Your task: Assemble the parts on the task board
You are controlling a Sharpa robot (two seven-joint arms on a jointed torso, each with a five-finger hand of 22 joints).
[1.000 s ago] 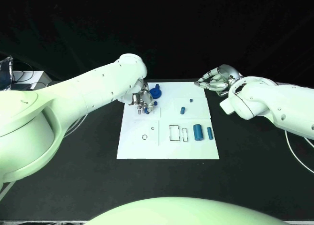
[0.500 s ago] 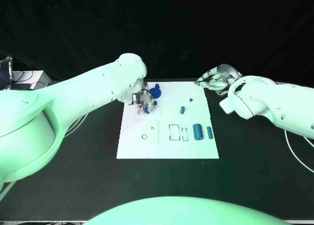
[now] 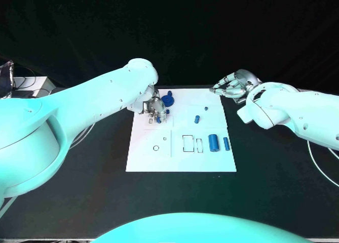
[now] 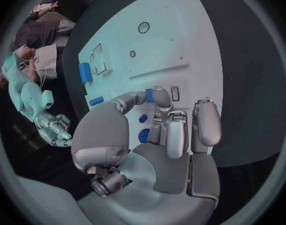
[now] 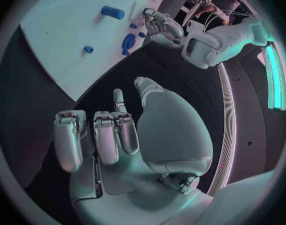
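Note:
The white task board (image 3: 140,162) lies in the middle of the black table. My left hand (image 3: 152,107) hovers over its far left part and pinches a small blue part (image 4: 148,95) between thumb and a finger (image 4: 160,96). A round blue gear-like part (image 3: 167,99) sits just beyond that hand. On the board also lie a short blue peg (image 3: 197,119), a thick blue cylinder (image 3: 213,143) and a slim blue pin (image 3: 226,144). My right hand (image 3: 230,86) hangs off the board's far right corner, its fingers (image 5: 105,137) curled in around nothing.
Outlined rectangular slots (image 3: 187,143) and a small ring outline (image 3: 155,148) mark the board's near half. Bare black table (image 3: 286,192) surrounds the board. A pale box with cables (image 3: 23,83) sits at the far left edge.

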